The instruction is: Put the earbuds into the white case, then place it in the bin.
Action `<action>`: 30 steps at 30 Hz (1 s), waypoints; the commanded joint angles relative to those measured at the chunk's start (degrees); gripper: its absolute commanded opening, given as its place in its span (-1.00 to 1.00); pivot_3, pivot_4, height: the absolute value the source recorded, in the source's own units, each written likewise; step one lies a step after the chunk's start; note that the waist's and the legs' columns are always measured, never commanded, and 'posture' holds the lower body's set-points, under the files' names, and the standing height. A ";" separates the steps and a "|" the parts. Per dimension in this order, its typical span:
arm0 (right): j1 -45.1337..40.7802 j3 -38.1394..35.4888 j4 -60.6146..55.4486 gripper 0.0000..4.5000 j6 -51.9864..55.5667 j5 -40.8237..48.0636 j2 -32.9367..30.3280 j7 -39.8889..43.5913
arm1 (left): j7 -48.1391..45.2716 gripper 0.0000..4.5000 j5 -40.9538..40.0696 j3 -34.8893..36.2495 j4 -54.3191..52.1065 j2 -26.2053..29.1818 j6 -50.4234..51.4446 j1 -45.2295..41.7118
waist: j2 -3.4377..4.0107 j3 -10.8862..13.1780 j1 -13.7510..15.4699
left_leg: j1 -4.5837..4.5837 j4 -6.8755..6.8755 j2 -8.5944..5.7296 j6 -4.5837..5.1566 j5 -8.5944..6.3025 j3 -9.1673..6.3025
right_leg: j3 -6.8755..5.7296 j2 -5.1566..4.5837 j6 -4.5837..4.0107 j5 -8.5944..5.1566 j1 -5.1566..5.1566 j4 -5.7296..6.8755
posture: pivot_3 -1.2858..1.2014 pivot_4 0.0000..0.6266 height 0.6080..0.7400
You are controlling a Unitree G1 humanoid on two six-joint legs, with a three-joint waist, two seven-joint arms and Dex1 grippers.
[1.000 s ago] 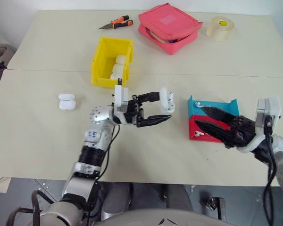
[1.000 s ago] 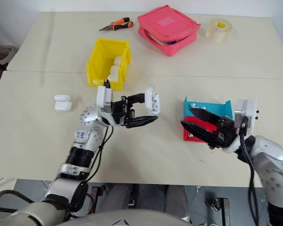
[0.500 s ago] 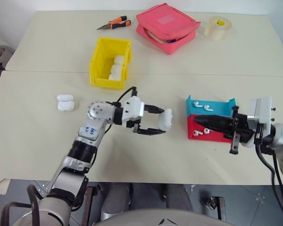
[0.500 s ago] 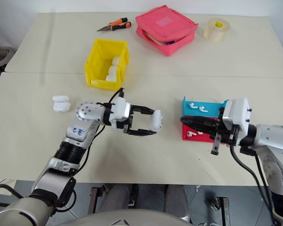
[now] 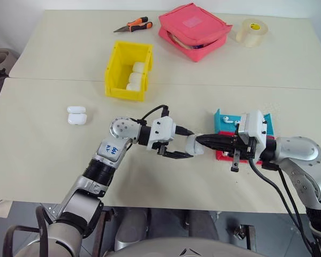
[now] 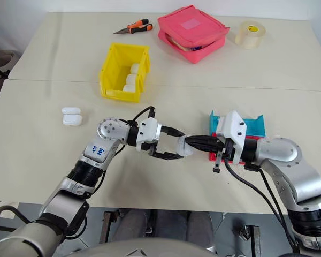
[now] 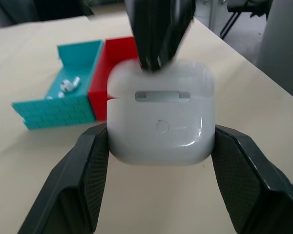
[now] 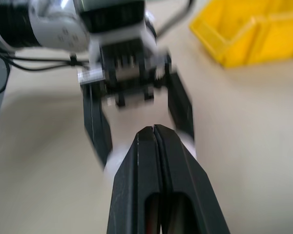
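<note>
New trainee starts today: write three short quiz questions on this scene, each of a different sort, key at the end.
1. True or false: the left gripper holds a white case between its fingers.
2. Where do two more cases lie? A) on the table, on the robot's left B) on the pink pouch
3. Fill in: the right gripper has its fingers ____.

Key: 1 true; 2 A; 3 shut.

We are seeing a glossy white case (image 7: 161, 124) between black pincer fingers (image 7: 78, 185), a bright yellow bin (image 5: 117, 72), a teal-and-red tray (image 7: 63, 100) with a brick pattern, a pink pouch (image 5: 195, 29) by the bench's far edge, and orange-handled pliers (image 5: 132, 24).
</note>
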 commanded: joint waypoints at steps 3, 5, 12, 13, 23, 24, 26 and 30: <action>5.72 -6.95 -1.03 -0.99 -0.90 3.41 0.48 0.95 | 1.77 0.23 -4.10 4.60 -2.28 -0.82 -1.24 0.01 | -0.04 0.02 -0.08 | 0.02 0.00 0.03 0.00 0.00 0.00 | 0.00 0.01 0.00 0.00 0.00 0.03 | 0.03 -0.52 1.00; 7.84 -9.79 -2.93 -0.81 -0.80 5.00 1.74 -0.91 | 2.79 0.23 -6.02 6.75 -3.89 -0.46 0.47 1.22 | -0.04 0.02 -0.12 | 0.03 0.01 0.04 0.00 0.00 -0.01 | 0.00 0.01 0.00 0.00 0.00 0.05 | 0.03 -0.52 1.00; 13.58 -15.70 -6.69 0.19 -11.00 1.92 8.40 -4.28 | 10.45 0.23 -10.41 15.53 -10.83 2.43 5.13 9.17 | -0.04 0.02 -0.19 | 0.17 -0.01 0.09 -0.02 0.00 -0.09 | 0.14 0.04 0.00 0.00 0.00 0.10 | 0.03 -0.52 1.00; 13.85 -16.48 -6.54 0.35 -11.49 1.86 9.25 -5.40 | 12.51 0.23 -10.90 17.15 -11.86 2.46 5.76 10.18 | -0.04 0.02 -0.19 | 0.22 -0.01 0.08 -0.02 0.00 -0.09 | 0.16 0.03 0.00 0.00 0.03 0.13 | 0.03 -0.52 1.00; 14.11 -20.79 -3.05 0.98 -18.65 -3.07 9.80 -8.23 | 36.51 0.23 -11.62 29.57 -15.80 1.25 16.93 10.53 | -0.04 0.02 -0.05 | 0.24 -0.03 0.06 -0.03 0.00 -0.09 | 0.21 0.02 0.00 0.00 0.03 0.13 | 0.03 -0.52 1.00; 14.13 -21.06 -2.86 0.98 -18.36 -2.65 9.63 -8.21 | 38.22 0.23 -11.79 29.88 -14.32 1.71 20.08 8.51 | -0.05 0.03 0.06 | 0.24 -0.03 0.06 -0.03 0.00 -0.08 | 0.22 0.02 0.00 0.00 0.03 0.13 | 0.03 -0.52 1.00; 14.93 -20.52 -3.02 0.98 -17.52 -2.20 9.33 -7.60 | 39.87 0.23 -11.06 30.00 -9.51 1.54 19.54 3.42 | -0.06 0.03 0.26 | 0.24 -0.02 0.04 -0.04 0.00 -0.10 | 0.19 0.03 0.00 0.00 0.04 0.16 | 0.03 -0.52 1.00; 15.43 -18.60 -3.41 0.98 -16.85 -2.38 9.08 -7.13 | 44.85 0.23 -7.97 28.78 2.33 0.91 21.26 -6.43 | -0.07 0.03 0.03 | 0.25 -0.05 0.01 -0.04 0.00 -0.05 | 0.20 0.03 0.00 0.00 0.04 0.13 | 0.03 -0.52 1.00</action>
